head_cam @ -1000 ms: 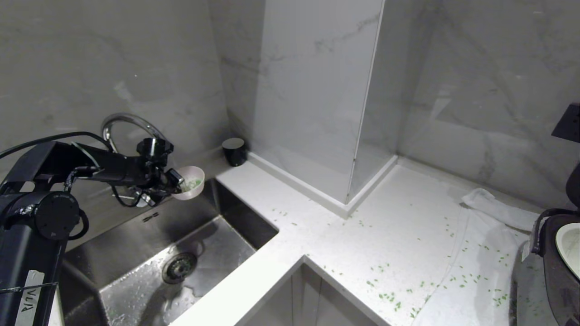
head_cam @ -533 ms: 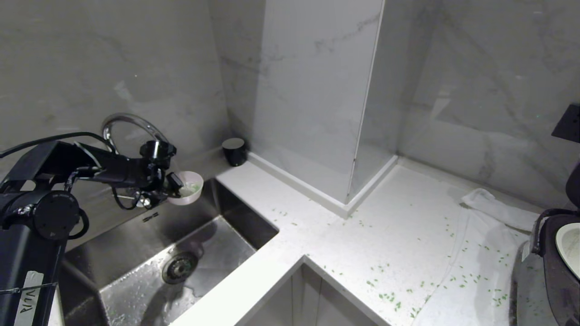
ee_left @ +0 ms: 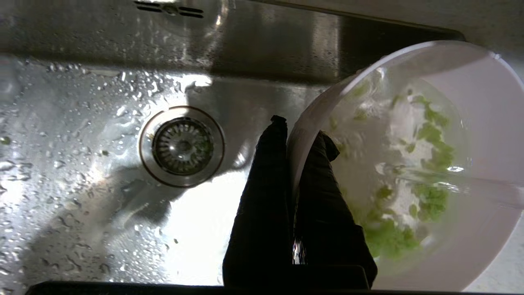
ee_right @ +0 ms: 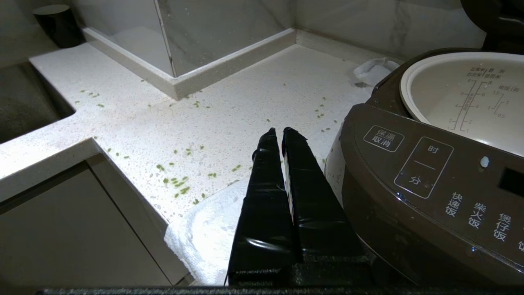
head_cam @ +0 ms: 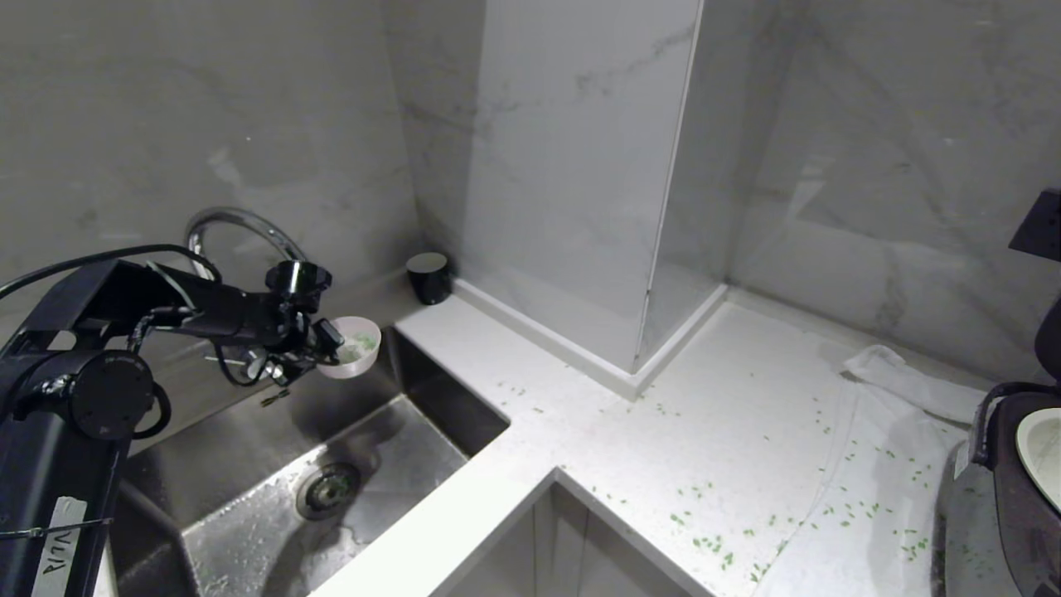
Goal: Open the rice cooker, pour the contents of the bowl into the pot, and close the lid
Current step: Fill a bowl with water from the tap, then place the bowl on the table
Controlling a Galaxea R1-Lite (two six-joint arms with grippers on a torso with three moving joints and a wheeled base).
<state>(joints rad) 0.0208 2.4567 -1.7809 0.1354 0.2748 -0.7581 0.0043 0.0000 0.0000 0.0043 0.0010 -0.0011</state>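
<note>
Left gripper [ee_left: 294,135] pinched tight on the rim of the bowl [ee_left: 483,102], one finger inside, one outside; held out over the steel sink [head_cam: 249,464], near the faucet [head_cam: 236,228]; bowl nearly level in the head view [head_cam: 352,347], pale pink outside, white within; partly cut off at the edge of the left wrist view. Green bits [ee_left: 430,164] lying inside the bowl under what looks like clear water, blurred, individual grains hard to separate. Drain [ee_left: 182,146] below, sink floor wet with droplets.

Right gripper [ee_right: 282,137] shut on nothing, fingers pressed together, parked just beside the rice cooker [ee_right: 430,192] above a white towel [ee_right: 204,233]; outside the head view. Cooker mostly cut off at the right edge of the head view [head_cam: 1015,497]; lid [ee_right: 491,16] raised, only a dark sliver visible, underside unseen. Pot [ee_right: 462,86] seated in the cooker, cream-white, level marks visible, apparently dry; far part out of frame.

Scattered green grains [head_cam: 713,543] strewn over the counter [head_cam: 580,414] and the towel; black cup [head_cam: 428,277] at the back corner by the sink.
</note>
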